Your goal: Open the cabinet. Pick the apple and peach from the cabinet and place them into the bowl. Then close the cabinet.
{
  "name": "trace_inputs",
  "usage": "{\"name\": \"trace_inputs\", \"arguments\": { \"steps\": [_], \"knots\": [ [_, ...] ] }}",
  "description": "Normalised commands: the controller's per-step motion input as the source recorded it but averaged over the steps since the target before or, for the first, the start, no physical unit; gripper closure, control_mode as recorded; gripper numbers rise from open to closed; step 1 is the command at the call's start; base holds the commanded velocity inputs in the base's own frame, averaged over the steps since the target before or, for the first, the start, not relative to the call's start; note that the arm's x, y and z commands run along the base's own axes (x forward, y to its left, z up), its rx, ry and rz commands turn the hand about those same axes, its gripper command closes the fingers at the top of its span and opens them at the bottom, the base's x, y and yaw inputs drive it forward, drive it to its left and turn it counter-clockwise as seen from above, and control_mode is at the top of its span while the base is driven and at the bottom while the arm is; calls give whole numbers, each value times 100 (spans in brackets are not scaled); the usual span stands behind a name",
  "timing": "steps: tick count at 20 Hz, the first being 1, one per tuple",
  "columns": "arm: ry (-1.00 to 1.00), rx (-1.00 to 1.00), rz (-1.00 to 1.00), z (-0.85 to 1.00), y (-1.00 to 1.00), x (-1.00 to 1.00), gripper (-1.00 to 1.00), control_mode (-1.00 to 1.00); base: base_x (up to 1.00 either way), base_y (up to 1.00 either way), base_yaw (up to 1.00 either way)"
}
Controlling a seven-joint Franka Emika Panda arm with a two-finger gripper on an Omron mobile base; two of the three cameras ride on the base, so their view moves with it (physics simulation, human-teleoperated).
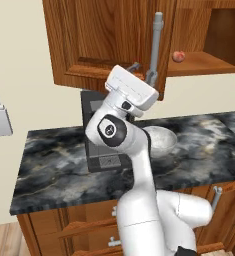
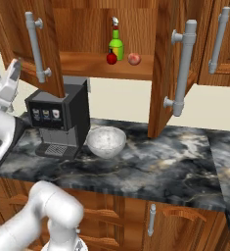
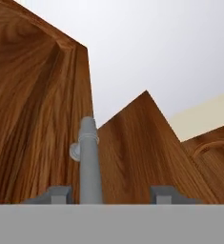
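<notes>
- I see the cabinet [image 2: 106,29] at frame top, both doors swung open, apple [image 2: 111,58] and peach [image 2: 133,59] on its shelf.
- The left door's handle [image 3: 89,162] runs vertically, standing between my gripper [image 3: 111,194] fingertips.
- The jaws are parted, not clamping the bar.
- The bowl [image 2: 106,141] sits mid-frame beside the coffee machine [image 2: 57,122].

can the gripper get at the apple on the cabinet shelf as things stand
Probably yes. Both cabinet doors stand swung open, and the apple sits at the shelf's front edge beside the peach. The gripper, open, straddles the left door's handle and would need to back off first.
</notes>
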Motion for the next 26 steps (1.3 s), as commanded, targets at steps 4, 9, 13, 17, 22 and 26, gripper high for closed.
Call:
{"name": "trace_inputs", "arguments": {
  "steps": [4,9,13,17,22,26],
  "knots": [
    [-11,1,0,59,96,-96,-100,-100,0,0,0],
    [-11,28,-3,90,56,-100,-100,-100,0,0,0],
    [8,59,-13,65,11,-100,-100,-100,0,0,0],
    [29,74,-5,-19,-15,-100,-100,-100,0,0,0],
    [20,65,0,-96,-54,-100,-100,-100,0,0,0],
    [4,45,7,-100,-90,-100,-100,-100,0,0,0]
  ]
}}
